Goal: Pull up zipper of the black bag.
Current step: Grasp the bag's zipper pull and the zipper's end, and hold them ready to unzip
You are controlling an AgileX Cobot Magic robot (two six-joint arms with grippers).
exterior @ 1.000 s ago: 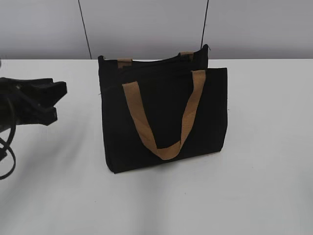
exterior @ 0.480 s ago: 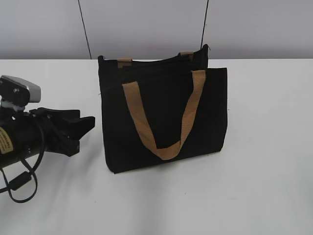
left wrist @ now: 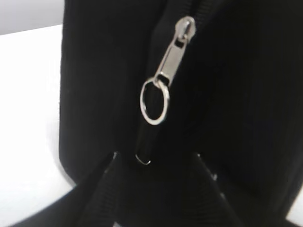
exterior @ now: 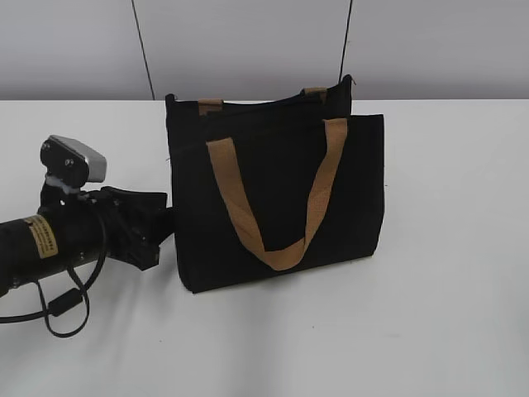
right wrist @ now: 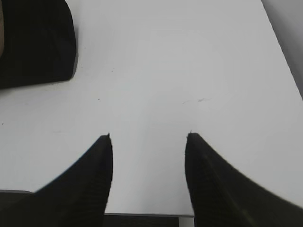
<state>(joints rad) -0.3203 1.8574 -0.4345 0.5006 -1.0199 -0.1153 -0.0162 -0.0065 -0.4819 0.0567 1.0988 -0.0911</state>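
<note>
The rectangular black fabric tote bag [exterior: 277, 198] stands upright on the white table [exterior: 430, 314], its broad face toward the exterior camera and its long axis running left to right across that view. Two tan webbing strap handles are fitted; the near handle [exterior: 281, 198] hangs down the front face in a U shape. The left gripper [exterior: 153, 223] lies low at the bag's left end, its black fingers [left wrist: 102, 189] spread apart and just beside or touching the fabric; contact cannot be confirmed. In the left wrist view the small silver metal zipper slider [left wrist: 185, 27] sits near the top of the frame on the black zip track, with its flat pull tab and silver ring [left wrist: 155, 101] hanging below it, the long axis slanting down and to the left. The black end tab of the zip track lies between the fingers. The right gripper [right wrist: 147, 142] hovers over bare table with its jaws parted and holding nothing, a corner of the bag at the upper left of its view.
</note>
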